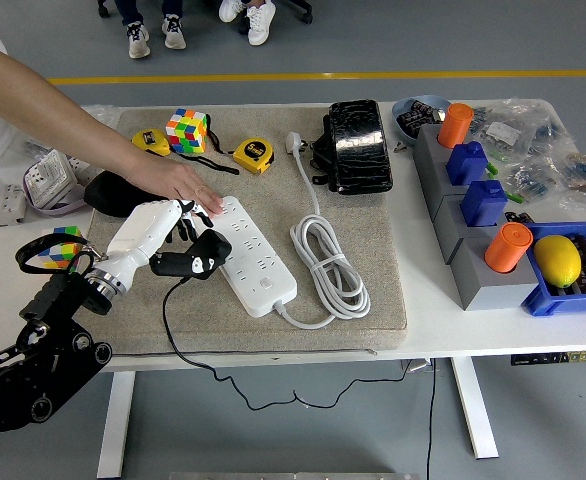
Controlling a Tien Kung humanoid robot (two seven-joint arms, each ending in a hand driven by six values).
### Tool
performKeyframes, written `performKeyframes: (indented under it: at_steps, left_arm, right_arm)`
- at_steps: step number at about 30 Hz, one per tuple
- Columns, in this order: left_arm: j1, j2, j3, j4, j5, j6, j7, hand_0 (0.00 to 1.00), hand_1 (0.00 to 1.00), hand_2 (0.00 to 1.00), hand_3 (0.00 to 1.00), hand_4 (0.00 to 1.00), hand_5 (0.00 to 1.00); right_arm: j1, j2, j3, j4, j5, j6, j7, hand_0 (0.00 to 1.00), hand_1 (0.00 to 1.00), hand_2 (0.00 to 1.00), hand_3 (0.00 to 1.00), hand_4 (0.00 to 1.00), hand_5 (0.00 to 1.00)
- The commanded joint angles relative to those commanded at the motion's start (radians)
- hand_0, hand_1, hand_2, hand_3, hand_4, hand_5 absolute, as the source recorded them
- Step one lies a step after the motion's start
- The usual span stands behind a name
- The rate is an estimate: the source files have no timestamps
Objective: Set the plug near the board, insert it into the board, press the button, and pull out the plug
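Left hand [170, 228]: grasping the black plug [195, 259].
Plug: just left of the white power strip [254, 255], touching its edge.
Person's hand [181, 183]: resting on the strip's far end.

A lab: white table [273, 345] with parts bins and taped floor

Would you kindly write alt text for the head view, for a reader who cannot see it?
The robot's left hand grips a black plug at the left edge of a white power strip on a grey mat, while a person's hand steadies the strip's far end.
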Motion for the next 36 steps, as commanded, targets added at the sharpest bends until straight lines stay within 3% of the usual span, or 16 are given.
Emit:
performKeyframes:
  at_steps: [15,22,23,28,29,34,35,36]
  left_arm:
    - [0.0,-0.002,-0.001,-0.004,0.007,-0.007,0.003,0.229,0.385,0.388,0.535,0.77,0.002]
    - [0.006,0.0,-0.01,-0.004,0.017,-0.04,0.015,0.229,0.409,0.406,0.538,0.773,0.002]
    - [0.006,0.0,-0.012,-0.005,0.015,-0.045,0.016,0.306,0.485,0.505,0.531,0.998,0.205]
    - [0.008,0.002,-0.018,-0.01,0.006,-0.062,0.0,0.306,0.485,0.505,0.531,0.998,0.205]
    - [0.008,0.003,-0.02,-0.011,0.003,-0.063,-0.004,0.346,0.524,0.51,0.58,0.998,0.345]
    - [0.013,0.003,-0.03,-0.02,-0.011,-0.066,-0.019,0.346,0.524,0.51,0.58,0.998,0.345]
    - [0.015,0.004,-0.035,-0.025,-0.014,-0.067,-0.021,0.389,0.58,0.576,0.656,0.998,0.428]
    - [0.018,0.004,-0.038,-0.029,-0.018,-0.07,-0.022,0.389,0.58,0.576,0.656,0.998,0.428]
  right_arm:
    - [0.001,0.001,0.01,0.0,-0.005,0.0,0.0,0.473,0.581,0.534,0.508,0.848,0.358]
    - [-0.001,0.002,0.011,0.0,-0.005,0.0,0.001,0.473,0.581,0.534,0.508,0.85,0.357]
    - [0.0,0.002,0.011,0.0,-0.005,0.0,0.001,0.472,0.582,0.533,0.508,0.851,0.358]
    - [0.001,0.003,0.014,0.0,-0.006,0.0,0.001,0.472,0.582,0.533,0.508,0.851,0.358]
    - [0.001,0.003,0.014,0.0,-0.006,0.0,0.001,0.473,0.582,0.533,0.508,0.852,0.358]
    - [0.001,0.003,0.015,0.0,-0.006,0.001,0.001,0.473,0.582,0.533,0.508,0.852,0.358]
    - [0.001,0.003,0.015,0.0,-0.006,0.001,0.001,0.473,0.582,0.533,0.508,0.851,0.358]
    - [0.001,0.004,0.015,0.0,-0.005,0.001,0.001,0.473,0.582,0.533,0.508,0.851,0.358]
